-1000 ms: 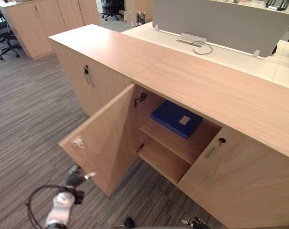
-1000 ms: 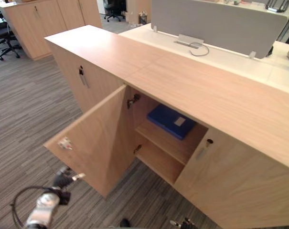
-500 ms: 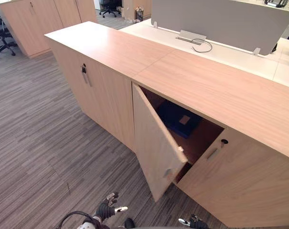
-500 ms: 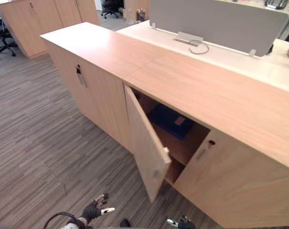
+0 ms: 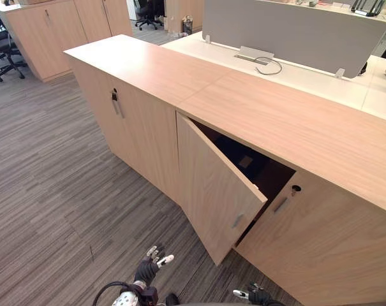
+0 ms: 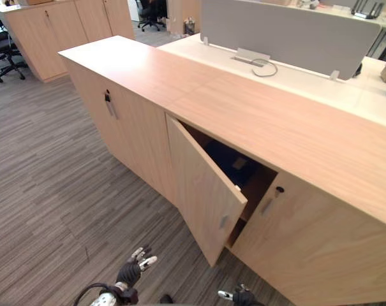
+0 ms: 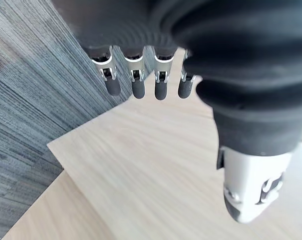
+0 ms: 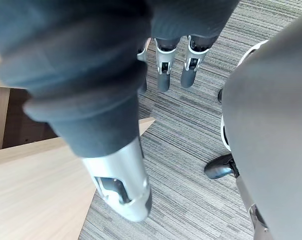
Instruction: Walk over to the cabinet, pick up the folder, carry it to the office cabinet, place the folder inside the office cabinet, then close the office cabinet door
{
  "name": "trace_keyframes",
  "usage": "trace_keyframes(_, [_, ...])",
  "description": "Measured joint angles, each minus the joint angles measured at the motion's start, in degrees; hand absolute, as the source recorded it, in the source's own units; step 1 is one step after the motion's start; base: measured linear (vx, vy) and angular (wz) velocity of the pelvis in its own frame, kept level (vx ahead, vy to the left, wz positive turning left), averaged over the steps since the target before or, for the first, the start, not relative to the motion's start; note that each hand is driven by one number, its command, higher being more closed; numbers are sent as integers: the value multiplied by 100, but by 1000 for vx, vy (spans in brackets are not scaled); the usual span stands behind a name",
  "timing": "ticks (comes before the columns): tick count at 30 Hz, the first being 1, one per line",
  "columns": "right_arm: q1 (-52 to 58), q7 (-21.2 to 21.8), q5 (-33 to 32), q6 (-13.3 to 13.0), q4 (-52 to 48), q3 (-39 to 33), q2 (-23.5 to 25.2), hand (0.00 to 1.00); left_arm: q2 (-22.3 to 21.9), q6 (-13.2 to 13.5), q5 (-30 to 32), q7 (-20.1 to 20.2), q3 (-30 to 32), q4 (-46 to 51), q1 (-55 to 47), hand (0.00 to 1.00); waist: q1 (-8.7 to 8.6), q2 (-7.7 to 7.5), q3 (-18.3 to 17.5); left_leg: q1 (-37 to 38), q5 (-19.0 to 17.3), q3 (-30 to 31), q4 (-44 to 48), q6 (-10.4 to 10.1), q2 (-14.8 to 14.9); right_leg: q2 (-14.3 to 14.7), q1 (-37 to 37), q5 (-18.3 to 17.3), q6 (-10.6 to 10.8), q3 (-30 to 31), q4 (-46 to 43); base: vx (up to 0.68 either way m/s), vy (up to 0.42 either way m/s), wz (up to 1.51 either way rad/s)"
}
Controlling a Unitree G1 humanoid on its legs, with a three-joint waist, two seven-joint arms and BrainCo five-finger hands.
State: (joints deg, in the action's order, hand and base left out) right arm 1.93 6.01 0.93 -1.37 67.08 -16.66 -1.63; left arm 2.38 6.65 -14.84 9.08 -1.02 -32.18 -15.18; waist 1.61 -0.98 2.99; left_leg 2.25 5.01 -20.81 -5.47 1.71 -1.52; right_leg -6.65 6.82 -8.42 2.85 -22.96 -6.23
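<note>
**Door ajar, folder stowed: closing push outstanding**

Finding: the folder (image 6: 223,156) lies flat on the shelf inside the cabinet (image 5: 295,121), seen as a dark blue shape through the gap. It appears to sit well back from the front edge, so it should not foul the door (image 5: 215,191).

The door stands about half shut. Its free edge hangs out from the frame, apart from the neighbouring door (image 5: 320,242).

Hands: the left hand (image 5: 149,266) is low over the carpet (image 5: 52,178), near the door's lower corner but not touching it. Its fingers are straight and it holds nothing. The right hand (image 6: 238,296) hangs low by the body, fingers relaxed and likewise empty.

Judgement: placing is done; only the closing is left.

Recommended method:
- Lay the left hand's flat fingers on the door's outer face, close to the handle (image 5: 237,220), where leverage is best.
- Push steadily toward the frame, not sideways along the panel.
- Keep fingertips away from the free edge as the gap narrows.
- Carry on until the door sits flush with its neighbour.

Risk: a push near the hinge side may stall short of flush.
</note>
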Motion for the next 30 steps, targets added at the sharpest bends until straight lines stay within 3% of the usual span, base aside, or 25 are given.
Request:
trace_keyframes(8, [23, 4, -180, -25, 7, -262, 27, 0, 80, 128, -19, -607, 1096, -1361, 275, 0, -70, -95, -2, -53, -192, -83, 254, 79, -1, -24, 47, 26, 39, 57, 76, 26, 2, -4])
trace_keyframes(9, [32, 5, -202, -22, 9, -374, 28, 0, 129, 127, -19, -647, 1223, -1603, 309, 0, -86, -120, 15, -297, -566, -117, 930, 67, 121, -44, 83, 59, 82, 96, 67, 33, -36, -19])
trace_keyframes(11, [85, 9, -196, 9, 7, -572, -30, 0, 135, 105, 28, -662, 1662, -1983, 299, 0, -73, -24, 28, -695, -1342, -133, 2332, 43, 527, 76, 244, 68, 95, 145, 62, 45, -44, -23])
trace_keyframes(13, [90, 8, -195, 16, 6, -703, -74, 0, 134, 92, 56, -730, 2111, -2357, 310, 0, -54, 90, 66, -903, -1700, -19, 3168, 12, 834, 225, 369, 66, 92, 251, 89, 32, 1, -33])
trace_keyframes(16, [69, 6, -195, 16, -5, -699, -100, 0, 80, 37, 123, -884, 2625, -2715, 283, 0, 49, 116, 150, -1156, -1756, 537, 3971, -3, 936, 277, 407, 87, 61, 529, 161, -47, 39, -57])
trace_keyframes(18, [25, -5, -196, 15, -18, -673, -175, 0, -96, 25, 216, -962, 2854, -2817, 218, 0, 173, 171, 269, -1335, -1759, 1383, 4447, -44, 782, 265, 377, 111, 83, 925, 150, -143, 137, -84])
trace_keyframes(19, [18, -23, -196, 15, -33, -638, -207, 0, -202, 25, 247, -965, 2958, -2810, 160, 0, 225, 254, 240, -1385, -1905, 1966, 4449, -110, 613, 263, 260, 132, 101, 1130, 96, -184, 236, -115])
trace_keyframes(20, [-27, -58, -191, 9, -83, -562, -265, 0, -375, 18, 225, -970, 3159, -2806, -2, 0, 277, 400, 199, -1237, -2000, 3020, 3813, -234, 387, 323, -21, 140, 86, 1548, 19, -149, 213, -126])
trace_keyframes(21, [-35, -59, -184, 0, -115, -551, -253, 0, -411, 16, 181, -975, 3230, -2808, -50, 0, 304, 416, 199, -1106, -2050, 3259, 3530, -373, 351, 330, -128, 173, 111, 1689, 2, -123, 230, -121])
trace_keyframes(23, [48, -55, -145, -7, -102, -363, -137, 0, -401, 26, 73, -985, 3331, -2800, -98, 0, 294, 198, 197, -920, -1769, 3048, 2992, -327, 190, 168, -189, 351, 79, 1889, 159, -34, 120, -59])
trace_keyframes(26, [126, -57, 32, -48, -103, -183, -71, 0, -384, 41, 60, -967, 3389, -2800, -125, 0, 277, 26, 54, -694, -1556, 2669, 2470, -276, 148, 18, -174, 657, 114, 2107, 514, -4, 94, -53])
trace_keyframes(30, [198, -57, 5, -109, -99, -72, -40, 0, -255, 52, 71, -944, 3092, -2800, -18, 0, 154, -18, -89, -363, -1247, 2545, 1767, -303, 88, -57, -190, 708, 169, 2189, 623, 40, -19, -14])
